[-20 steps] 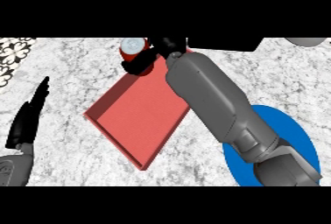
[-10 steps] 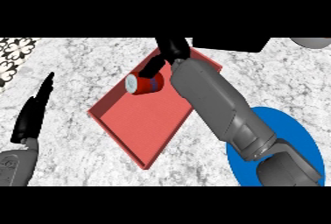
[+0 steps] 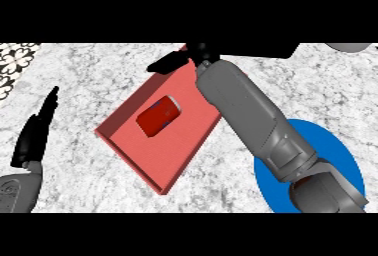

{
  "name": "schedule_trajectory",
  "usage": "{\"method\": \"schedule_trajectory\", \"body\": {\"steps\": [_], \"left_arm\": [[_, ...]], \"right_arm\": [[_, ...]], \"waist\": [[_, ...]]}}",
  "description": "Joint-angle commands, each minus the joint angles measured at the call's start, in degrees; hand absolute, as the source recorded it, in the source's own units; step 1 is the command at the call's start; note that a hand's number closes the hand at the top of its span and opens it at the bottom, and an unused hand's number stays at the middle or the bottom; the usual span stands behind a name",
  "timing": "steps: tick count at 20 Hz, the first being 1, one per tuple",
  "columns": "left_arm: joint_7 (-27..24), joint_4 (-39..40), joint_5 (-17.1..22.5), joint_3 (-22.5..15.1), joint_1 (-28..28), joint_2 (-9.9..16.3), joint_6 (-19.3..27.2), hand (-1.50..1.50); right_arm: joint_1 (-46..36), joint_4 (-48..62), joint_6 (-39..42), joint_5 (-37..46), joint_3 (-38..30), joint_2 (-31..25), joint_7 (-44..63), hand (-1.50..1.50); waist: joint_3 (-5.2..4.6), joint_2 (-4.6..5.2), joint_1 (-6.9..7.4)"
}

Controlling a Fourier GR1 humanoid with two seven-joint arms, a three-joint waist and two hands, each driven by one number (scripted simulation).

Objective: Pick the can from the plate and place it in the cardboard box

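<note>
The can (image 3: 158, 116) lies on its side inside the cardboard box (image 3: 177, 155), a flat red tray-like box set at a slant on the speckled grey bench (image 3: 103, 70). The can is red with a bluish patch near its upper end, and it rests in the upper half of the box floor, apart from the walls that I can see.

My right hand (image 3: 179, 60) is at the far end of the box, above its top corner. Its fingers stretch out leftward and are spread, closed on nothing — the can is well below them and not touching. My right forearm (image 3: 244, 112) runs from the lower right up across the box's right edge, hiding that side of it.

The plate (image 3: 343, 155) is blue and sits at the right of the bench, partly covered by my right arm. Nothing shows on the part of it I can see.

My left hand (image 3: 37, 132) rests at the left edge of the view, fingers straight and pointing up, well apart from the box.

At the top left corner there is a patterned black-and-white surface (image 3: 16, 57) — I cannot tell what it is. A pale grey rounded object (image 3: 353, 47) shows at the top right edge, cut off by the frame.
</note>
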Motion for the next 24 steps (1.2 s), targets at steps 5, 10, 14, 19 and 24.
{"method": "schedule_trajectory", "body": {"steps": [5,10,14,19,24], "left_arm": [[-2.68,-2.97,0.86,1.69,6.84,0.02,0.37,0.0],[0.44,-2.94,-0.28,1.56,3.69,-0.5,1.59,0.0],[-0.79,-2.19,0.97,3.24,6.02,0.78,-0.12,0.0],[-0.6,-3.7,2.35,4.66,7.07,2.49,-2.42,0.0],[-2.79,-0.38,1.23,4.61,5.28,1.61,-1.1,0.0]], "right_arm": [[1.08,0.23,2.98,-6.34,-9.01,-1.95,-8.13,-1.5],[5.0,2.12,10.04,-7.66,-12.29,-10.73,-11.77,-1.5],[9.5,-0.55,14.66,-7.09,-12.51,-16.29,-11.78,-1.5],[14.46,-3.95,22.68,-8.19,-14.62,-24.1,-13.76,-1.5],[21.04,-5.55,30.82,-6.78,-13.74,-28.99,-18.0,-1.5]], "waist": [[0.04,-0.89,-2.71],[0.05,-0.87,-3.65],[0.03,-1.12,-4.18],[0.04,-1.26,-4.28],[0.02,-1.25,-4.76]]}}
